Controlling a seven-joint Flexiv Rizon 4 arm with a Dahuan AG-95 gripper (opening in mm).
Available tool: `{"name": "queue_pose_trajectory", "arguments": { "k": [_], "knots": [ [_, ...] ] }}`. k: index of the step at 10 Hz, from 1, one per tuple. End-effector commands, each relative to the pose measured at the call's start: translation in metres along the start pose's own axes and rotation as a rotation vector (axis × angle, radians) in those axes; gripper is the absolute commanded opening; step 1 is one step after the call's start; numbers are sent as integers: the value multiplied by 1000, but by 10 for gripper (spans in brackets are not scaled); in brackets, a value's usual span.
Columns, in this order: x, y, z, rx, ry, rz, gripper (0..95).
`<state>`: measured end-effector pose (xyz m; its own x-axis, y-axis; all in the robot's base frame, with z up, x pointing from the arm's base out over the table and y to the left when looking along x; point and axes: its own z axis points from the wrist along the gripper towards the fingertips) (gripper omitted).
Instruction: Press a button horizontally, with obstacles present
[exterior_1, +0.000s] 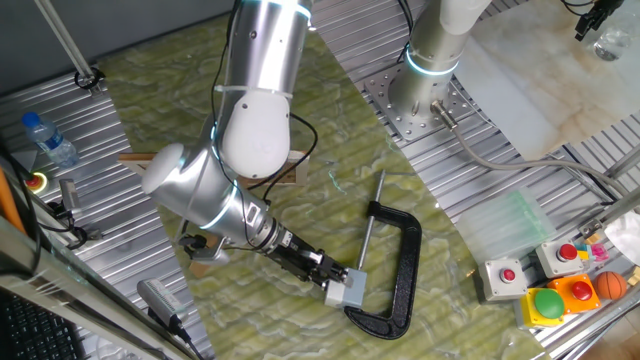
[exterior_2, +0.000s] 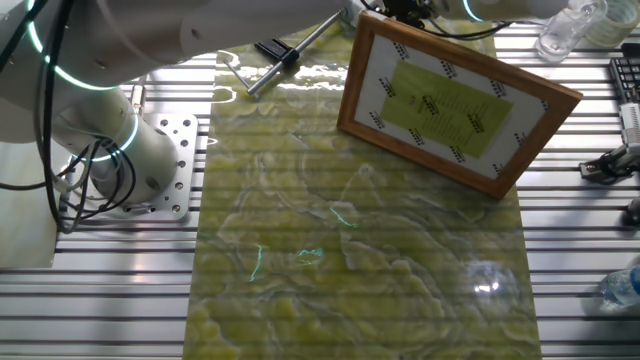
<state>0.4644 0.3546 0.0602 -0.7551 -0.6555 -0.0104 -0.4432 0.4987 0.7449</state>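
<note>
In one fixed view, the hand (exterior_1: 325, 276) reaches toward 4 o'clock, its tip touching the button (exterior_1: 350, 289) beside the clamp (exterior_1: 395, 270); the press looks underway. I cannot tell its finger state. The other fixed view shows a wooden frame (exterior_2: 455, 100) at 1 o'clock on the counter (exterior_2: 560, 260); the button is hidden.

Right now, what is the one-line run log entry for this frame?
phase: at button | hand touching button, finger state unclear | C-clamp beside button | wooden obstacles behind arm | press unconfirmed
</note>
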Motion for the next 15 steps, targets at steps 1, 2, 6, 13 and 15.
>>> {"name": "queue_pose_trajectory", "arguments": {
  "k": [1, 2, 6, 13, 15],
  "knots": [
    [1, 0, -1, 11, -4, 1, 760],
    [1, 0, -2, 12, -7, 3, 760],
    [3, -4, -10, 32, -24, -11, 760],
    [-4, -4, -47, 190, -14, 39, 760],
    [-8, 5, -63, 198, -14, 58, 760]
  ]
}}
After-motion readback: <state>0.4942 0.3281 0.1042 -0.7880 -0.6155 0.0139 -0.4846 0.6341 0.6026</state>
